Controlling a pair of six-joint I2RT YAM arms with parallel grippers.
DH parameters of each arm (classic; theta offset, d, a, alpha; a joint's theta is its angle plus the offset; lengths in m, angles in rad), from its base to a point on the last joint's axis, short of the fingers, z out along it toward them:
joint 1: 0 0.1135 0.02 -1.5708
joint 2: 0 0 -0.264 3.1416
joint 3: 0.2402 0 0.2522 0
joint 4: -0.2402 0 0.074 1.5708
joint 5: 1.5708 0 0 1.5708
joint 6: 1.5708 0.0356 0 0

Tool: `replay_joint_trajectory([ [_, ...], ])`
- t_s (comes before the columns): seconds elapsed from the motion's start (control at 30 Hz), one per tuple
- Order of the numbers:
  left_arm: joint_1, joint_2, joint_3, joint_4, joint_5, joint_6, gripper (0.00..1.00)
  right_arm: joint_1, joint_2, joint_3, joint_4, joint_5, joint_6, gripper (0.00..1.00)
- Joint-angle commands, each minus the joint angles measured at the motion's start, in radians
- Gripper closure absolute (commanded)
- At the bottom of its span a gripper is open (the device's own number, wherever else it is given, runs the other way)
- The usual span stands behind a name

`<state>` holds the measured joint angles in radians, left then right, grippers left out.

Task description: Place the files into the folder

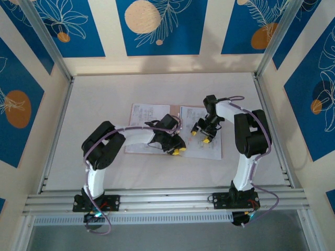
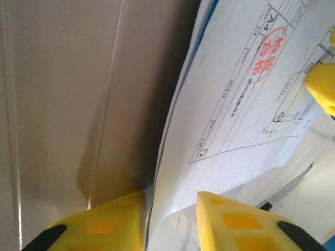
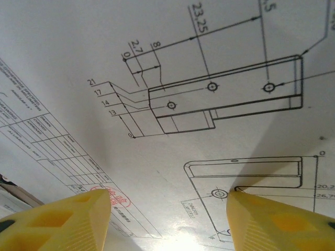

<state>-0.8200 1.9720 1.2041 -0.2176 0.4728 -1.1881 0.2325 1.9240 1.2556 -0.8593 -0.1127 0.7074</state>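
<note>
Insertion step, I'd say: white printed paper sheets (image 1: 145, 119) lie on the thin tan card folder (image 2: 63, 104) mid-table, left gripper (image 2: 170, 197) slightly parted astride a sheet edge, right gripper (image 3: 167, 193) wide, empty; next likely needs sheets squared, cover closed.

Left arm (image 1: 99, 151): base at near left, upper link upright, elbow sharply bent, forearm stretched rightward toward the middle.
Left tool (image 1: 178, 151): at the forearm's end, aimed right and low; yellow fingers (image 2: 112, 222) parted by a narrow gap.
Right arm (image 1: 251, 136): base at near right, upper link rising away, elbow folded, forearm reaching left.
Right tool (image 1: 200, 136): aimed downward and near-left; yellow fingers (image 3: 78, 217) set wide apart.
Both tools: near each other, apart.
</note>
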Motion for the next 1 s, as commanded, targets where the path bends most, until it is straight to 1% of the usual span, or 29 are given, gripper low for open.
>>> replay_joint_trajectory([
  [0.0, 0.011, -0.033, 0.006, -0.074, -0.023, 0.029, 0.65, 0.011, 0.038, 0.002, -0.007, -0.019, -0.035, 0.39],
  [0.07, 0.011, -0.039, 0.011, -0.087, -0.024, 0.034, 0.61, 0.013, 0.042, -0.001, -0.008, -0.018, -0.040, 0.39],
  [0.17, 0.010, -0.051, 0.018, -0.117, -0.028, 0.044, 0.57, 0.012, 0.044, -0.002, -0.008, -0.016, -0.048, 0.39],
  [0.33, 0.010, -0.079, 0.031, -0.184, -0.057, 0.069, 0.54, 0.016, 0.041, -0.003, -0.004, -0.017, -0.057, 0.39],
  [0.4, 0.009, -0.090, 0.039, -0.202, -0.068, 0.074, 0.55, 0.018, 0.044, -0.002, -0.004, -0.015, -0.064, 0.39],
  [0.53, 0.015, -0.096, 0.061, -0.261, -0.105, 0.092, 0.62, 0.020, 0.047, 0.008, -0.004, -0.015, -0.075, 0.39],
  [0.63, 0.025, -0.083, 0.066, -0.258, -0.103, 0.093, 0.65, 0.021, 0.056, 0.016, -0.005, -0.017, -0.084, 0.39],
  [0.97, 0.034, -0.009, 0.134, -0.254, -0.096, 0.105, 0.64, 0.024, 0.088, 0.049, -0.016, -0.019, -0.109, 0.39],
])
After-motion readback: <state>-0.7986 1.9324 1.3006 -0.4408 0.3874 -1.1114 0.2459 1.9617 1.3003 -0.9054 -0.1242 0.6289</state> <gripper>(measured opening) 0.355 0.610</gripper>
